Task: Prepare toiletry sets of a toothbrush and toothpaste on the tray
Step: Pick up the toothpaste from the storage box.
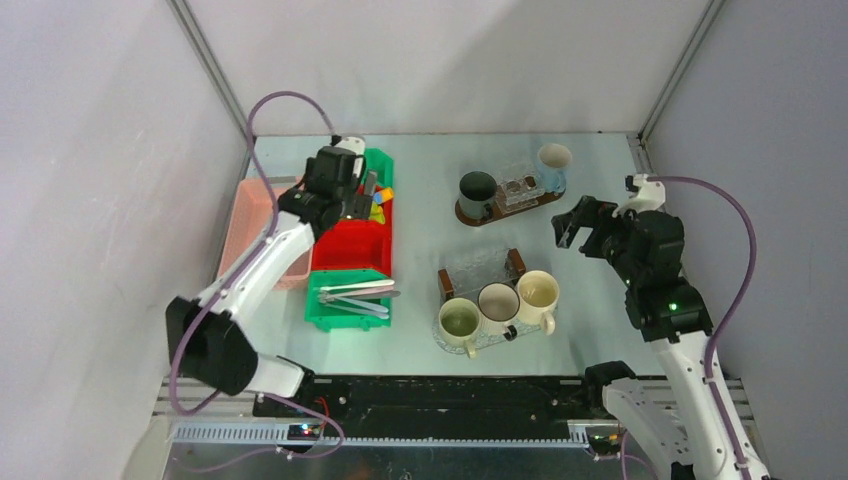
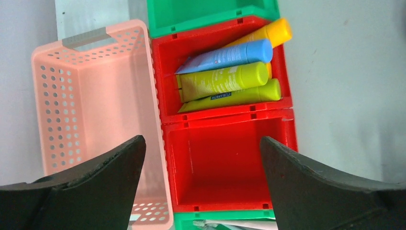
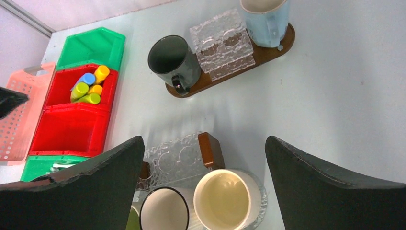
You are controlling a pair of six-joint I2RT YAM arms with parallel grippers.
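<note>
Left gripper (image 2: 201, 143) wide, empty, by the toothpaste tubes (image 2: 225, 81); right gripper (image 3: 203, 141) wide, empty, above the mugs (image 3: 222, 199). No set looks started.

My left arm (image 1: 258, 268) and right arm (image 1: 692, 372) are white with black joints. A purple cable (image 1: 285, 97) loops from each wrist.

A lab enclosure: plain white panels (image 1: 440, 60), aluminium struts (image 1: 214, 72).
</note>
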